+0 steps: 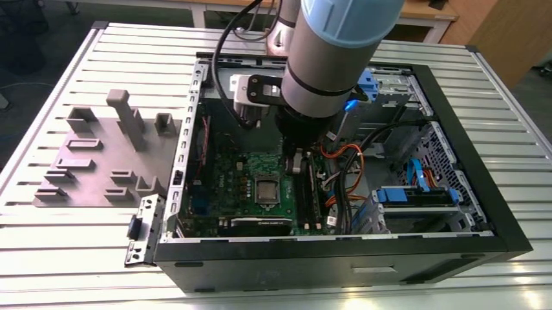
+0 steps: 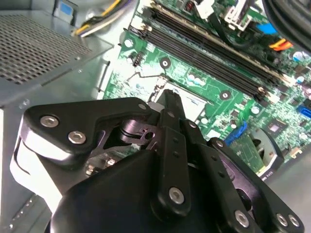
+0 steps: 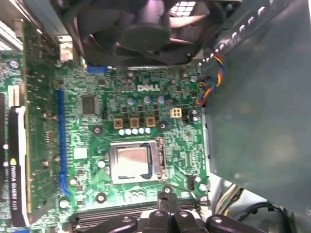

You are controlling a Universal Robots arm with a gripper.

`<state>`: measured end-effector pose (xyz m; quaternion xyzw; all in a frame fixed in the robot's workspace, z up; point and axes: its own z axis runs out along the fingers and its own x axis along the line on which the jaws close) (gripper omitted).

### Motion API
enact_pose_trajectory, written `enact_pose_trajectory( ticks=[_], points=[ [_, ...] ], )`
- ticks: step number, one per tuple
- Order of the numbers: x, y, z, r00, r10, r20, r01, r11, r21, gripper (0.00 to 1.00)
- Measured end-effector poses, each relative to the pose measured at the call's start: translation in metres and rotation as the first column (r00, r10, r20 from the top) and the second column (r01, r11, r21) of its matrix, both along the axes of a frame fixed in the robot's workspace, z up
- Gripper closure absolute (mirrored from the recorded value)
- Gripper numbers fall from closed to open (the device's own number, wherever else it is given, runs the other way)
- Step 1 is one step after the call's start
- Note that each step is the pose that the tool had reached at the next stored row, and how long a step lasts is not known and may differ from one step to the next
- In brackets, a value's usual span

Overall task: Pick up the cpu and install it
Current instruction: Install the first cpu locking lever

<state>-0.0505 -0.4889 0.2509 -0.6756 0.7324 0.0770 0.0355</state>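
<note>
Hovering inside the open computer case (image 1: 483, 213) on the worktop (image 1: 77, 258), the claw (image 2: 171, 99) hangs above the motherboard (image 3: 97, 131), fingertips pressed together and apparently empty. The cpu (image 3: 132, 161) lies seated in the socket frame (image 3: 158, 162), its silver top exposed. Judged good practice: descend vertically, centred over the chip, clear of the fan (image 3: 141, 29).

The robot arm (image 1: 332, 58) reaches down into the open computer case (image 1: 345, 252), above the green motherboard (image 1: 250, 194).
</note>
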Motion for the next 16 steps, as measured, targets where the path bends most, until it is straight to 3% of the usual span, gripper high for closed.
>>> enact_pose_trajectory(
  ticks=[7, 12, 16],
  points=[
    [0.0026, 0.0068, -0.0002, 1.0000, 0.000, 0.0000, 0.000, 0.9998, 0.0203, 0.89],
    [0.0037, 0.0107, -0.0005, 1.0000, 0.000, 0.0000, 0.000, 0.9992, 0.0411, 0.89],
    [0.0057, 0.0119, -0.0006, 1.0000, 0.000, 0.0000, 0.000, 0.9991, 0.0436, 0.89]
  ],
)
